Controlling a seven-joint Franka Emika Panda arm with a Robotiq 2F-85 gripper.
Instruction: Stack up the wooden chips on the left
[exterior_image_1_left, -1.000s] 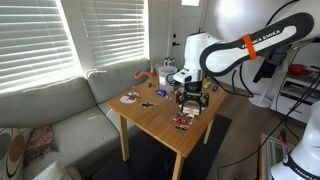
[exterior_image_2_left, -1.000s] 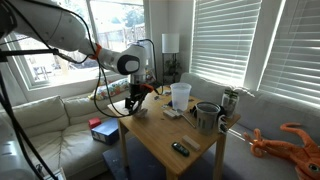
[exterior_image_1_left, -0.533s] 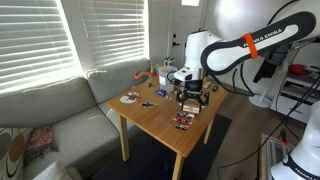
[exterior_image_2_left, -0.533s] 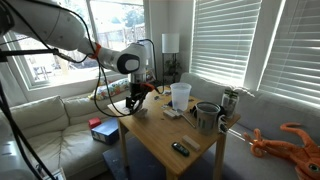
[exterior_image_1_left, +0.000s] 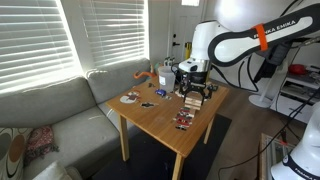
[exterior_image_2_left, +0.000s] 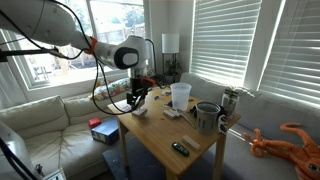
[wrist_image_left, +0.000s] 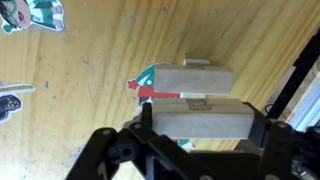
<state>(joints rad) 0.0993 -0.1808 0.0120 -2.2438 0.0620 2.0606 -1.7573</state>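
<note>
My jaws are clenched on one chip (wrist_image_left: 212, 112), gripping it by its ends so that it sits flat and level, ready to go down square. The second chip (wrist_image_left: 196, 79) lies just beyond it and parallel, on top of another set crosswise, partly over a teal-and-red scrap (wrist_image_left: 141, 84). I judge the held one is lined up beside its partner but not yet over it.

Only the robot arm (exterior_image_1_left: 287, 24) bears legible lettering, a brand mark ending in "EMIKA"; nothing else is legible.
</note>
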